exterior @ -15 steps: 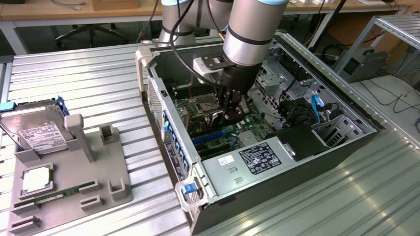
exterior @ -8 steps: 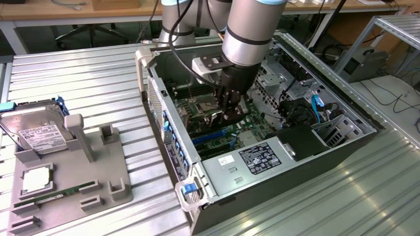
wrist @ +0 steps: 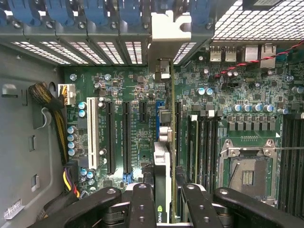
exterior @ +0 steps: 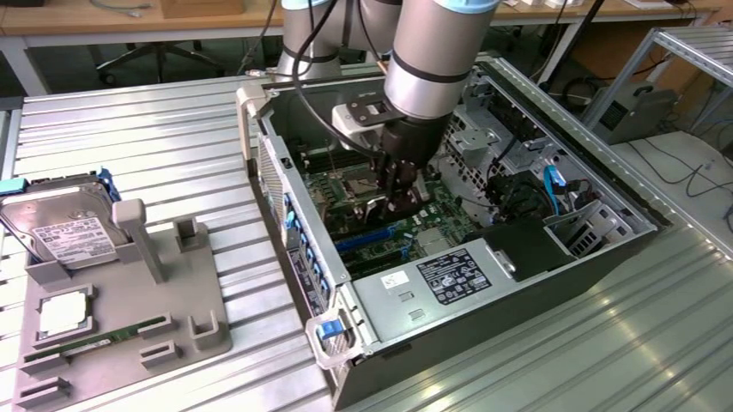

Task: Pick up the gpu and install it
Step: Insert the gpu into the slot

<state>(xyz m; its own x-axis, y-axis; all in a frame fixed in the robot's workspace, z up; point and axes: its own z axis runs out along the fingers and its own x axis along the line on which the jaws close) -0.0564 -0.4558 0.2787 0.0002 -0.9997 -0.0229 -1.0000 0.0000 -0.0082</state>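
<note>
The thin, flat, dark gpu [wrist: 162,161] is gripped edge-on by the nearly closed black gripper [exterior: 401,199] over the green motherboard [wrist: 118,85], its bent silver bracket at the perforated rear wall of the metal computer case [exterior: 516,335].

light: bright, even | shadows: soft inside case [exterior: 378,184] | glare: mild on table [exterior: 137,137]

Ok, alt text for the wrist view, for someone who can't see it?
The claw grips the gpu edge-on over the green motherboard inside the computer case, its silver bracket at the rear slot openings. An empty processor socket lies nearby.
</note>
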